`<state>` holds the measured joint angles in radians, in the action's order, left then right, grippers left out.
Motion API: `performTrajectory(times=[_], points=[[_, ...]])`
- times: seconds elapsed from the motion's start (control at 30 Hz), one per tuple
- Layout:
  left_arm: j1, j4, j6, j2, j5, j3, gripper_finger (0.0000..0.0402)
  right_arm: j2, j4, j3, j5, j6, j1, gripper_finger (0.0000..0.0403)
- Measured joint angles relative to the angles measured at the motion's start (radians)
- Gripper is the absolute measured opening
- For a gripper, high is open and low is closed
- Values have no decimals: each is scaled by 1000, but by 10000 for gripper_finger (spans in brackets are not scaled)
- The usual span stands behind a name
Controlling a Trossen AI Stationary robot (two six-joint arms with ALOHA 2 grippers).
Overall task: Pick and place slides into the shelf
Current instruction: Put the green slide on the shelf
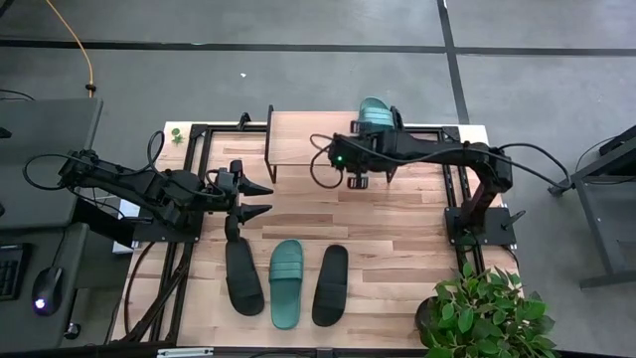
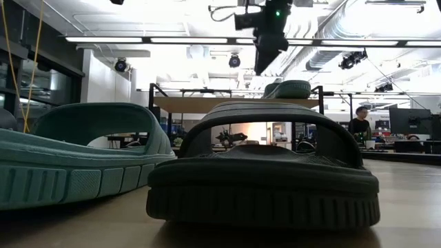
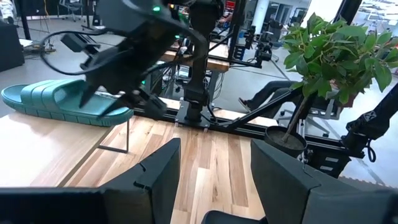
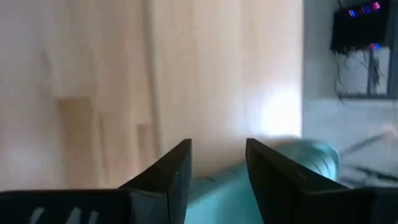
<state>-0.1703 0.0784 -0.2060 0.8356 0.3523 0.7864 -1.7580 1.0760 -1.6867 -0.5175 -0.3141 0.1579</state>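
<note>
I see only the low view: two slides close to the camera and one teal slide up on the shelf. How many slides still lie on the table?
Observer: Three. In the high view a black slide, a teal slide and a second black slide lie side by side at the table's near edge.
Operator: Where is the left gripper? I do not find it.
Observer: The left gripper hovers open above the table, a little beyond the first black slide, empty.
Operator: Does the right gripper hold the teal slide on the shelf?
Observer: No. The right gripper is open above the shelf, and the shelved teal slide lies free behind its fingertips at the shelf's right end.
</note>
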Motion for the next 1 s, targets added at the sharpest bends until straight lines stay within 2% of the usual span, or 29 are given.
performTrajectory(times=[0.13, 0.4, 0.6, 0.8, 1.0], points=[[0, 33, 19, 0, 0, 0, 177, 0, -36, 0, 39, 4, -44, 140], [0, 142, 56, 0, -2, 0, 177, 0, -71, 0, 43, 71, -102, 140], [0, 164, 53, 0, -72, 0, 177, 0, -71, 0, 51, 196, -116, 140], [-3, 223, 41, 17, -143, 0, 177, 0, -72, 0, 137, 347, -112, 140], [-71, 212, 42, 86, -154, 1, 177, -1, -72, 0, 175, 402, -121, 140]])
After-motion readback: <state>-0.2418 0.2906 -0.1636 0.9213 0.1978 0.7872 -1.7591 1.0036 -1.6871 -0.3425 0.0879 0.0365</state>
